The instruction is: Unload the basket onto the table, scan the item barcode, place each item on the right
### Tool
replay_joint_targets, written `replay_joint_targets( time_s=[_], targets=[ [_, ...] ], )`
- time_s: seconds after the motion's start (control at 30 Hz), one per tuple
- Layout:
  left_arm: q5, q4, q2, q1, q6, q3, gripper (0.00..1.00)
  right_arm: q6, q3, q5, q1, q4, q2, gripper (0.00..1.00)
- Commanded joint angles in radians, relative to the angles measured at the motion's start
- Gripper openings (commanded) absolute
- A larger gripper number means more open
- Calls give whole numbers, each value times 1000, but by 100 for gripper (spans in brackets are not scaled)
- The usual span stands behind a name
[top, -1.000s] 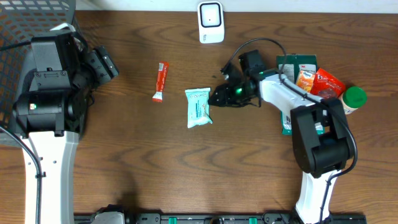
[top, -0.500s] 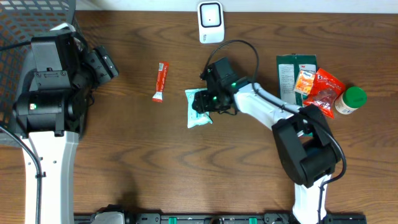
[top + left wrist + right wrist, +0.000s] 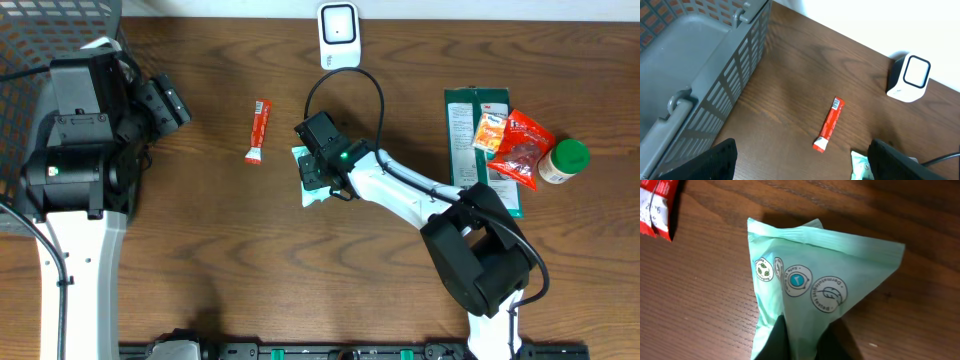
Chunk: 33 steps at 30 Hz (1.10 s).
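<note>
Right tool (image 3: 313,170): low over the table (image 3: 200,250), jaws together, clamped on the mint-green packet (image 3: 309,194).
- Right wrist view: the film is gathered between the dark fingers (image 3: 776,342) and rises from them in a tented fold. Round printed seals face the camera.
- The packet's upper-left corner and lower end show past the tool; the rest sits under it, on or just off the wood, cannot tell which.

Around the right tool:
- Scanner (image 3: 338,35) stands beyond it at the far table edge, apart from the packet, window facing the robot.
- Red sachet (image 3: 259,130) lies flat near it, on the left arm's side, not touching the packet.
- On its other side, well apart: green box (image 3: 463,105), orange pouch (image 3: 489,130), red pouch (image 3: 520,145) and green-capped bottle (image 3: 566,160), bunched together.

Left tool (image 3: 802,156): jaws wide apart, holding nothing, hanging beside the grey basket (image 3: 747,55). The sachet lies ahead of it.
</note>
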Motion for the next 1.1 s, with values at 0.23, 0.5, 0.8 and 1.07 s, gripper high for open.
replay_joint_targets(
  time_s=[0.23,0.5,0.8,1.07],
  targets=[
    [-5,-2,2,4,5,11,84,-105,-2,-141,-109,-57,-249,1],
    [-5,-2,2,4,5,11,84,-105,172,-421,-237,-271,-369,1],
    [-5,-2,2,4,5,10,84,-116,793,-390,-253,-637,-137,1],
    [-5,-2,2,4,5,11,84,-69,1068,-408,-317,-573,155,1]
  ],
)
